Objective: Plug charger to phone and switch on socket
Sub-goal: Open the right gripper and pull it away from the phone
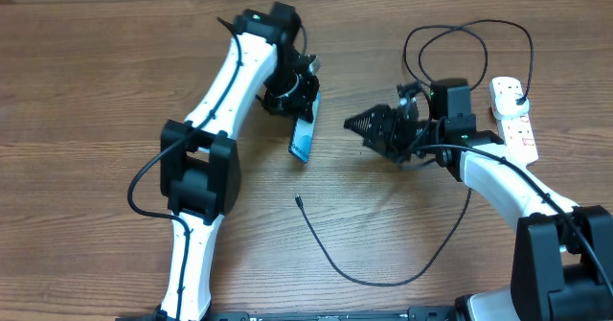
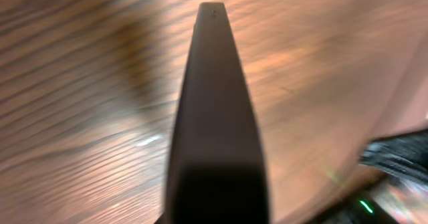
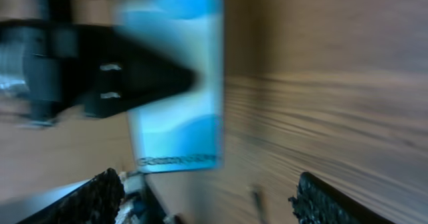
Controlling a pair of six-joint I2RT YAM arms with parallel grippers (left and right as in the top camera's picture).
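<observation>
The phone (image 1: 304,135) is held tilted in the air above the table's middle, blue screen facing right. My left gripper (image 1: 301,108) is shut on its upper end. In the left wrist view only the phone's dark edge (image 2: 217,117) shows, running away from the camera. My right gripper (image 1: 351,125) hovers open just right of the phone with nothing between its fingers (image 3: 100,198). Its view shows the blue screen (image 3: 177,63) with the left arm's dark finger across it. The charger (image 1: 383,281) lies loose, its tip (image 1: 298,201) below the phone, its black plug (image 1: 517,95) in the white socket (image 1: 515,127).
The charger cable loops (image 1: 469,29) behind the right arm near the table's far edge. The charger's thin black cord runs up from the strip at the far right. Both arm bases stand at the near edge.
</observation>
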